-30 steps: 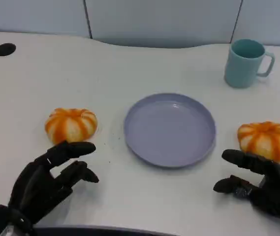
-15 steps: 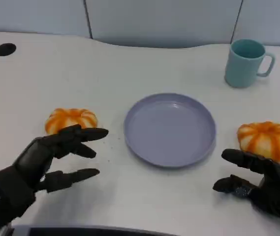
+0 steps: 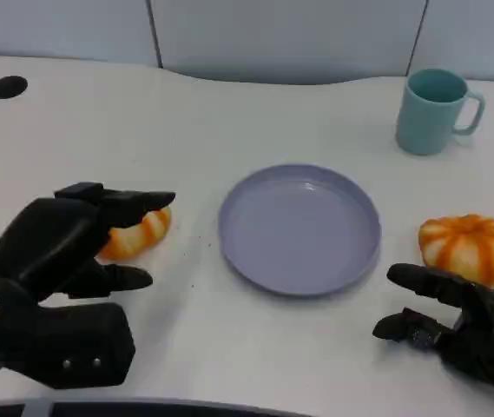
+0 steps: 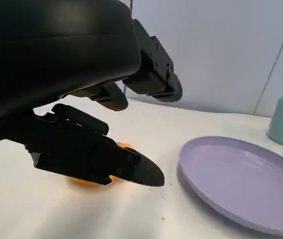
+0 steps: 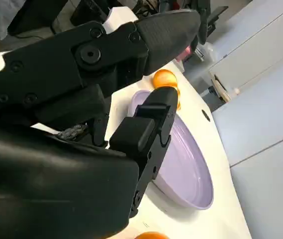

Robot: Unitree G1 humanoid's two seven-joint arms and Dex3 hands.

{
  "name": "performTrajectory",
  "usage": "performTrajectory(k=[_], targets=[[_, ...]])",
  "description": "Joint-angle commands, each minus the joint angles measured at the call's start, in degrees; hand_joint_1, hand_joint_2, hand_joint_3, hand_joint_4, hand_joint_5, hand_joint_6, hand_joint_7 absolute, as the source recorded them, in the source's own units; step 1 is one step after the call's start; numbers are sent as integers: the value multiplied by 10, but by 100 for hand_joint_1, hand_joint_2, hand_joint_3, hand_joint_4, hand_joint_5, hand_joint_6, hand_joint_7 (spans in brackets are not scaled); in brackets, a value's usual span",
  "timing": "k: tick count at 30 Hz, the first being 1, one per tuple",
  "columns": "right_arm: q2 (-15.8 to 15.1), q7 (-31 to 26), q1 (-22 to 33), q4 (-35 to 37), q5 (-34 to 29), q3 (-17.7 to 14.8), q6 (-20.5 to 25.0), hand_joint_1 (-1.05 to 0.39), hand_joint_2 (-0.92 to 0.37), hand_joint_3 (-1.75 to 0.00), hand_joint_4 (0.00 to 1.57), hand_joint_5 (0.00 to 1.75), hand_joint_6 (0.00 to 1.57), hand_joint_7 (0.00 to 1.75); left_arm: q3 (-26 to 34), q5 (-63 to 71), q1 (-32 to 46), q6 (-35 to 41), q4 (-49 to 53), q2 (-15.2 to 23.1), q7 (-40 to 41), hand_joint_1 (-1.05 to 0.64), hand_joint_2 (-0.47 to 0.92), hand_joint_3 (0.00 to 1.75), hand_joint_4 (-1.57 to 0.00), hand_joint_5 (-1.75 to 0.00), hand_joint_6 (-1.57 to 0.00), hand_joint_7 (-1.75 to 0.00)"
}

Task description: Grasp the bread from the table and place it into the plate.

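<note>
While your left hand (image 3: 55, 248) arches spread, unclosed fingers (image 3: 134, 201) over the bread (image 3: 138, 234), the plate (image 3: 299, 228) awaits it; grasp, transfer and release remain.

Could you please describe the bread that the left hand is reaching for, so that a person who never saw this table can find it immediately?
Start at the lilac plate in the middle of the white table. On the plate's left side, apart from its rim, lies a round orange bread with pale stripes. Unlike the similar bread on the plate's right, this one is partly covered by the black left hand.
</note>
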Motion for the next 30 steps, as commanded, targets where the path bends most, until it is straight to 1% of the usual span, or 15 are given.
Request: performTrajectory(k=[1, 3, 5, 9, 12, 16, 24, 27, 30], targets=[[-7, -6, 9, 1, -4, 0, 4, -34, -92, -3, 70, 90, 99, 8, -22, 44, -29, 56, -24, 24, 1, -64, 90, 0, -25, -21, -34, 0], [-7, -4, 9, 2, -3, 0, 2, -35, -92, -3, 70, 90, 99, 8, -35, 64, -38, 89, -32, 29, -12, -66, 91, 0, -23, -18, -31, 0], [-7, -2, 11, 1, -3, 1, 1, -35, -92, -3, 70, 90, 98, 7, -50, 81, -53, 119, -30, 32, -28, -69, 92, 2, -18, -13, -25, 0], [-8, 0, 10, 6, -5, 1, -5, -35, -92, -4, 71, 91, 98, 7, -70, 90, -68, 147, -28, 39, -38, -70, 92, 2, -14, -10, -21, 0], [-7, 2, 11, 3, -4, 2, -8, -35, -92, -4, 70, 90, 98, 7, -96, 95, -114, 168, 24, 38, -56, -72, 92, 1, -9, -7, -16, 0], [-7, -1, 12, 2, -6, 3, -11, -33, -92, -5, 70, 91, 98, 6, -125, 90, -162, 171, 89, 39, -68, -73, 91, 1, -6, -5, -15, 0], [-7, 0, 12, 3, -5, 3, -12, -33, -92, -6, 69, 91, 98, 6, -140, 79, -172, 173, 103, 46, -63, -73, 91, 0, -6, -4, -15, 0], [-8, 0, 11, 10, -6, 2, -16, -33, -92, -6, 69, 90, 98, 6, -176, 89, -268, 212, 260, -3, -81, -72, 88, 0, -3, -3, -14, 0], [-8, 0, 12, 5, -5, 3, -11, -34, -92, -5, 70, 90, 98, 6, -196, 89, -303, 219, 322, -18, -63, -71, 87, 0, -2, -2, -13, 0]])
